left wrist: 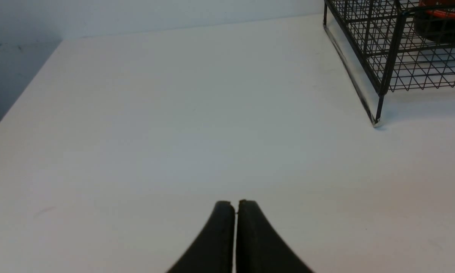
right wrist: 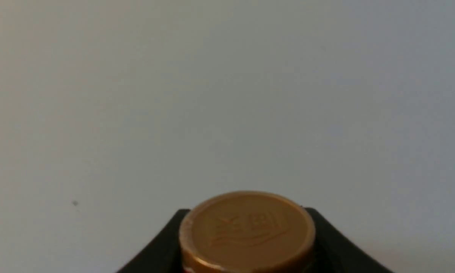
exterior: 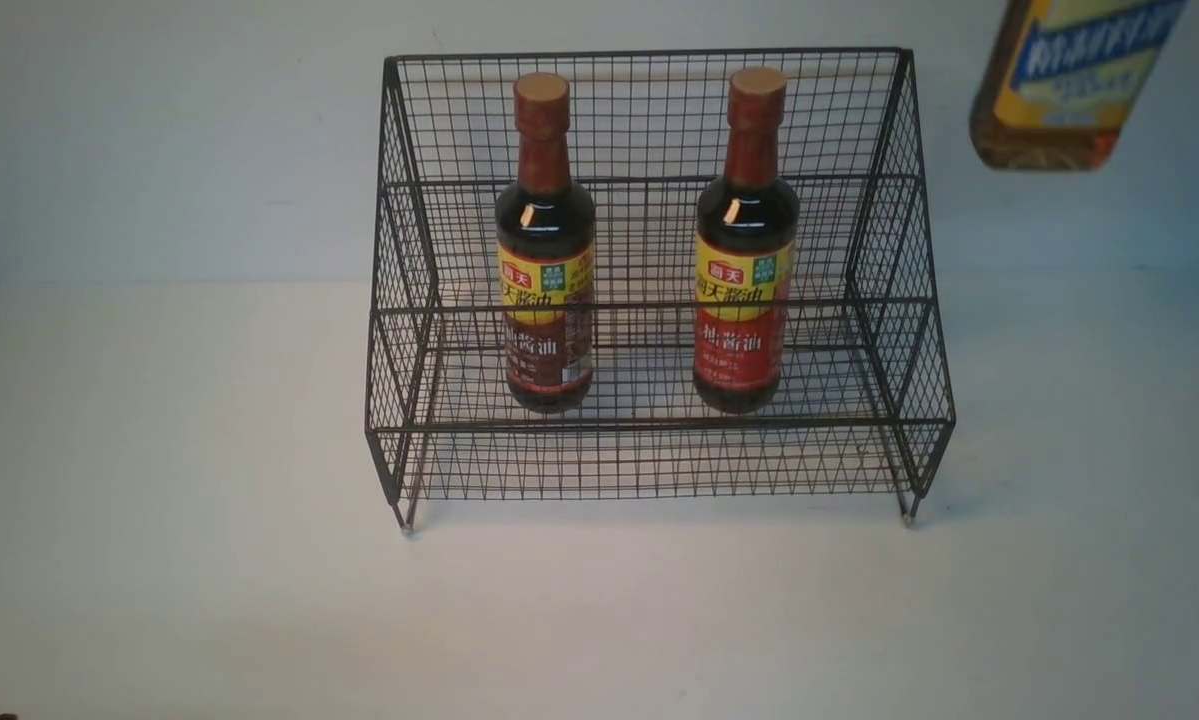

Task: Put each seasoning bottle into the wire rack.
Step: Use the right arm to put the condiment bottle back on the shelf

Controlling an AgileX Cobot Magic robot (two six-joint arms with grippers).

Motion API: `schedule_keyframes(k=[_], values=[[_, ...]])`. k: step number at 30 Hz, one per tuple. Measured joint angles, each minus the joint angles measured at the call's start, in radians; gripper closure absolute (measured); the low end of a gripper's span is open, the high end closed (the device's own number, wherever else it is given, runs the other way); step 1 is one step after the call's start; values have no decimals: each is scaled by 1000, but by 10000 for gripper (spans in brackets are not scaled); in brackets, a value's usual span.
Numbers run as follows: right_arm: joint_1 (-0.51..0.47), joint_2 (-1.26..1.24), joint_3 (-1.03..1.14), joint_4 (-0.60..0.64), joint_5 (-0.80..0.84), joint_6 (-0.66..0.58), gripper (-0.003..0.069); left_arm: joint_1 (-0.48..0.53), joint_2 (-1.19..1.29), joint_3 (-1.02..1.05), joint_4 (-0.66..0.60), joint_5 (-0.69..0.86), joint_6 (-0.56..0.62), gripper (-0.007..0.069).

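The black wire rack (exterior: 649,300) stands on the white table. Two slim soy-sauce bottles stand upright on its lower step, one on the left (exterior: 546,250) and one on the right (exterior: 746,250). The larger amber bottle (exterior: 1069,80) with a yellow-blue label hangs in the air, above and to the right of the rack. In the right wrist view my right gripper (right wrist: 246,209) is shut on this bottle just under its golden cap (right wrist: 246,231). My left gripper (left wrist: 235,203) is shut and empty over bare table, left of the rack's front corner (left wrist: 383,57).
The white table (exterior: 159,500) runs to a pale wall behind the rack. Its left edge shows in the left wrist view (left wrist: 18,102). The rack's small front foot (left wrist: 376,121) rests on the table. The base of a soy-sauce bottle (left wrist: 440,22) shows through the mesh.
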Motion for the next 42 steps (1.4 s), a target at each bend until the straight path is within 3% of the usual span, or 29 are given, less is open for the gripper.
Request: schedule_keyframes(k=[9,16,27,34,42], values=[[96,170,-239,13,75,22,342,0,0,0,0,0,0,629],[118,308,-377,41,141,38,342,0,0,0,0,0,0,629],[123,400,-414,56,241,68,342,0,0,0,0,0,0,629],[123,407,-416,60,404,67,342,0,0,0,0,0,0,629],[123,449,-417,148,541,25,342,0,0,0,0,0,0,629]])
